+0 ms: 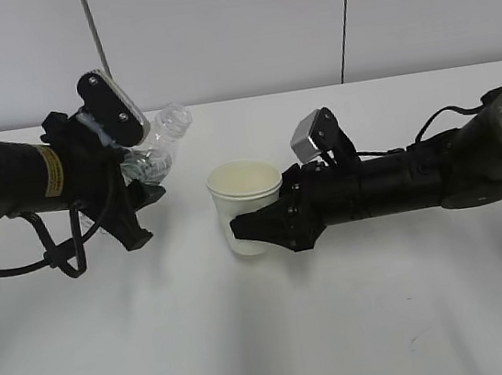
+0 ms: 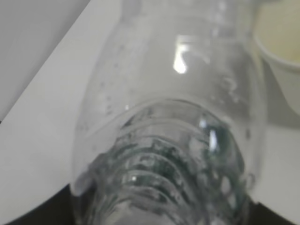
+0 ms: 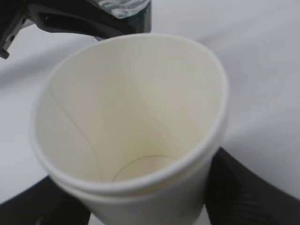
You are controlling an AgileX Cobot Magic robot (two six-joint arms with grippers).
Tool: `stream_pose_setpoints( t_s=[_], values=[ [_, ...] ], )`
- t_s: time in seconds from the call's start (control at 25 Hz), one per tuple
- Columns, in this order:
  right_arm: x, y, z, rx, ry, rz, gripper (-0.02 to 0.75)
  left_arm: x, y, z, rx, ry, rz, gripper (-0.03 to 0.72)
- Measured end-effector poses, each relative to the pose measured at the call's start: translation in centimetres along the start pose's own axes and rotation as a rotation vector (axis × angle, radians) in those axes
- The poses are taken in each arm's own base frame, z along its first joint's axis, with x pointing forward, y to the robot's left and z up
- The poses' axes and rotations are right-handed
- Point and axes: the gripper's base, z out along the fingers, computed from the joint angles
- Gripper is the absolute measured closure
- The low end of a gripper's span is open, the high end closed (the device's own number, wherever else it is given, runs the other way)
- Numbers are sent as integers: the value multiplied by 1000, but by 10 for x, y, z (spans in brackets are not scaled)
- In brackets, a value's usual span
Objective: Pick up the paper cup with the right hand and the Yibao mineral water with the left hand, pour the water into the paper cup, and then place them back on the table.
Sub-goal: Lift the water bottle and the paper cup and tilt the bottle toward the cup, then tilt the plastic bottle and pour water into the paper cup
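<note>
Nearest the lens: paper cup [image 3: 129, 126] fills the right wrist view, mouth toward the camera, inside looks dry, squeezed slightly oval. Right hand [image 1: 266, 227] has its jaws clamped on the cup's sides, low on the wall; dark pads visible either side at the bottom of that view. In the exterior view the cup stands upright mid-table; can't tell if its base is just off the table [image 1: 361, 321] or resting on it. Upright and steady makes sense: it's the target.

Yibao mineral water [image 1: 155, 145] is left of the cup, near but not touching, held clear of the table. Left hand [image 1: 126, 190] grips it around the body, jaws closed on the plastic. Bottle is tilted, open neck pointing up and toward the back wall rather than at the cup. No stream visible, so my read is pour not started.

Left wrist view is mostly ribbed clear plastic, cup rim at the right edge.
</note>
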Motion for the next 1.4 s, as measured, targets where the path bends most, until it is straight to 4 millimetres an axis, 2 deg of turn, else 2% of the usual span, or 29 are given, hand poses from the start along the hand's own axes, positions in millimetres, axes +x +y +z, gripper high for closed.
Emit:
stream_pose_setpoints(
  t_s=[0.44, 0.8, 1.04, 1.4],
  values=[
    [-11, -11, 4, 4, 46, -24, 238, -17, 2, 1, -35, 85, 144, 335],
    [-13, -12, 5, 5, 54, -34, 238, -30, 1, 0, -70, 152, 278, 335],
    [-13, -12, 5, 5, 55, -30, 238, -32, -1, 0, -88, 193, 358, 335],
    [-12, -8, 7, -23, 77, -15, 238, -30, 0, -1, -102, 224, 389, 335]
  ],
)
